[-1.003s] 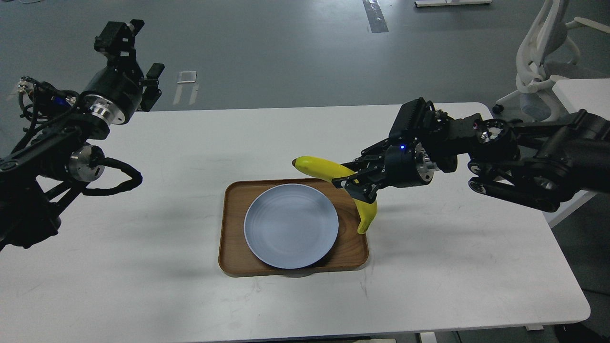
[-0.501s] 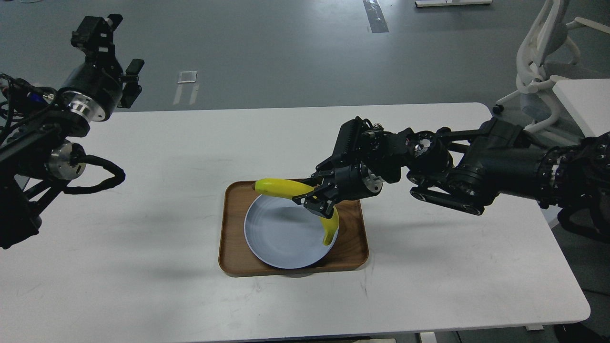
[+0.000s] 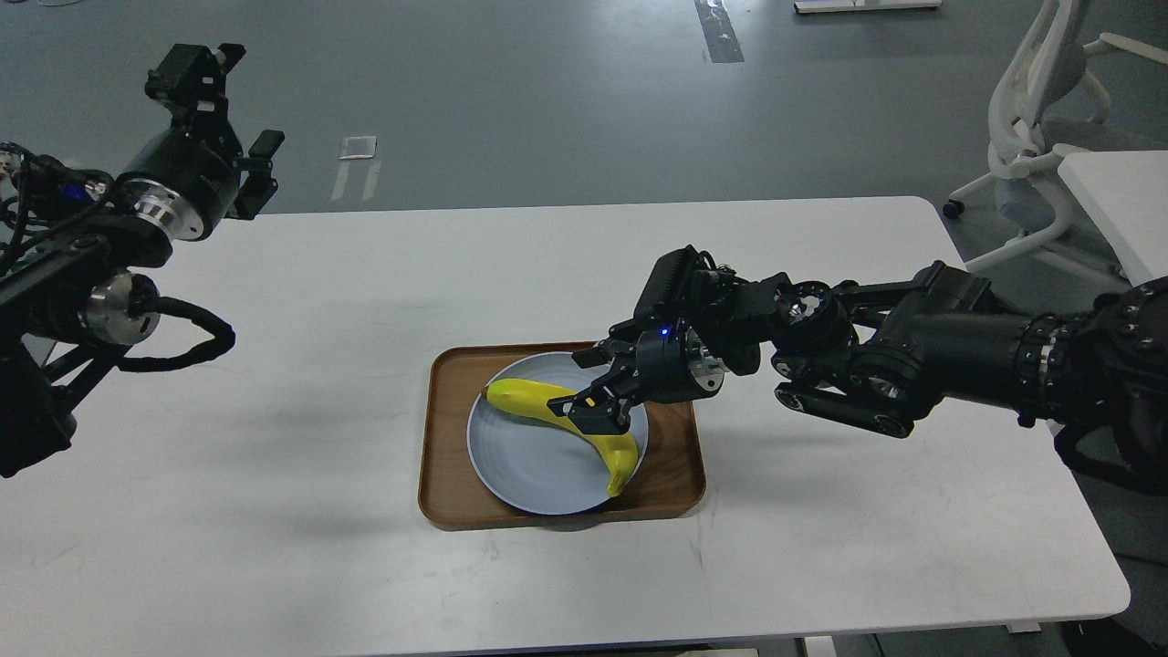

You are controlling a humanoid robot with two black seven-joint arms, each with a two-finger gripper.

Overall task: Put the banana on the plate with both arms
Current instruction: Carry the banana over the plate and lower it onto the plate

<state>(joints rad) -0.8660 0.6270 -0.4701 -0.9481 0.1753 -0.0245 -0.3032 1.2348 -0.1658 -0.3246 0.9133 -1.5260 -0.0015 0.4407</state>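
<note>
The yellow banana (image 3: 523, 399) lies across the pale blue plate (image 3: 529, 461), its left end near the plate's far-left rim and its right end pointing down at the near-right rim. My right gripper (image 3: 595, 408) comes in from the right and is open over the banana's middle, low over the plate. My left gripper (image 3: 228, 109) is raised at the far left, beyond the table's back-left corner, open and empty, far from the plate.
The plate rests in a rectangular brown wooden tray (image 3: 445, 447) at the middle of the white table (image 3: 274, 474). A white chair (image 3: 1040, 109) and another white tabletop (image 3: 1118, 192) stand at the back right.
My right gripper has carried the banana left and down, from above the tray's back-right part to lying on the plate. My left arm drew back to the left, then shifted slightly.
</note>
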